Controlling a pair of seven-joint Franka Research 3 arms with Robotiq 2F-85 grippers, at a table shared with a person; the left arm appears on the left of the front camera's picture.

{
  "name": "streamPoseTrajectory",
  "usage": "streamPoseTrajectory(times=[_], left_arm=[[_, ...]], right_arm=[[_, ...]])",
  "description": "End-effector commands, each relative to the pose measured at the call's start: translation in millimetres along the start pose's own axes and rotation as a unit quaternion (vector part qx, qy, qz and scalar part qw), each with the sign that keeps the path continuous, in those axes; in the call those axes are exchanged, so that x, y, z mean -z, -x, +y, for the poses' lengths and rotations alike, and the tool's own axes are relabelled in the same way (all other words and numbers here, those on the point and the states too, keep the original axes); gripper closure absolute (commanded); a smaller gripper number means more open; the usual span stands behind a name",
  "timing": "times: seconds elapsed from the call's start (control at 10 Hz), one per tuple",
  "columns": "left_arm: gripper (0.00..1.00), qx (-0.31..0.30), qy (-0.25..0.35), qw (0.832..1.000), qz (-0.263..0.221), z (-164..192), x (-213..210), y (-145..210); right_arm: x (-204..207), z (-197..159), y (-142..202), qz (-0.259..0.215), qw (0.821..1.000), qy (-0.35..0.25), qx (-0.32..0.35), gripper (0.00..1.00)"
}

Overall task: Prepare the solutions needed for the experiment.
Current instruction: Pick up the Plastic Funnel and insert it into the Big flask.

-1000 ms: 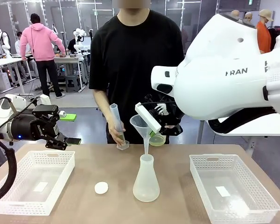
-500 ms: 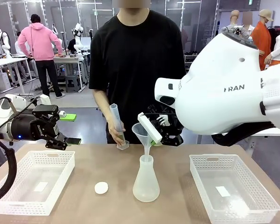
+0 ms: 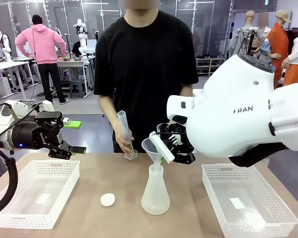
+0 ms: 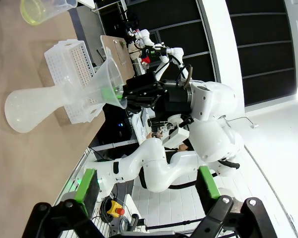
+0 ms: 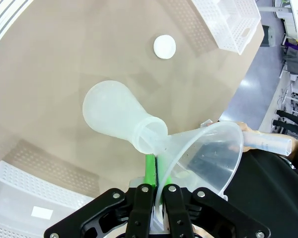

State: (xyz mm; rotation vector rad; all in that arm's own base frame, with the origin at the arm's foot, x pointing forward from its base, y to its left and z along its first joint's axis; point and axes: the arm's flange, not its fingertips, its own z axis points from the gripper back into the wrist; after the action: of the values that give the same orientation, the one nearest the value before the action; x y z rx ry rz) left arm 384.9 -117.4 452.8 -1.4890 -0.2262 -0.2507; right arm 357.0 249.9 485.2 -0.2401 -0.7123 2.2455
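Right claw [image 5: 156, 171] clenched on translucent plastic funnel [image 5: 203, 151]
Its stem is set in a translucent conical flask's [image 3: 155, 196] mouth, lower centre; left claw [image 3: 75, 137] is held released.

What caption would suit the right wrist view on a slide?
Right gripper, shut on the rim of a clear funnel, holds its spout at the mouth of a translucent flask.
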Motion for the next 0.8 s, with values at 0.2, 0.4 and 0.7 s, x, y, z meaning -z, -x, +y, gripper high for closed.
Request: streamPoseTrajectory(times=[0.2,0.4,0.7], left_arm=[[0.00,0.000,0.007,1.000,0.000,-2.0,1.1,-0.1],[0.00,0.000,0.007,1.000,0.000,-2.0,1.1,-0.1],[0.00,0.000,0.007,1.000,0.000,-2.0,1.1,-0.1]], right_arm=[[29.3,11.6,8.5,-0.025,1.000,0.015,-0.006,0.97],[37.7,15.4,12.0,-0.024,1.000,0.010,-0.009,0.97],[43.9,18.2,12.2,-0.023,1.000,0.000,-0.013,0.78]])
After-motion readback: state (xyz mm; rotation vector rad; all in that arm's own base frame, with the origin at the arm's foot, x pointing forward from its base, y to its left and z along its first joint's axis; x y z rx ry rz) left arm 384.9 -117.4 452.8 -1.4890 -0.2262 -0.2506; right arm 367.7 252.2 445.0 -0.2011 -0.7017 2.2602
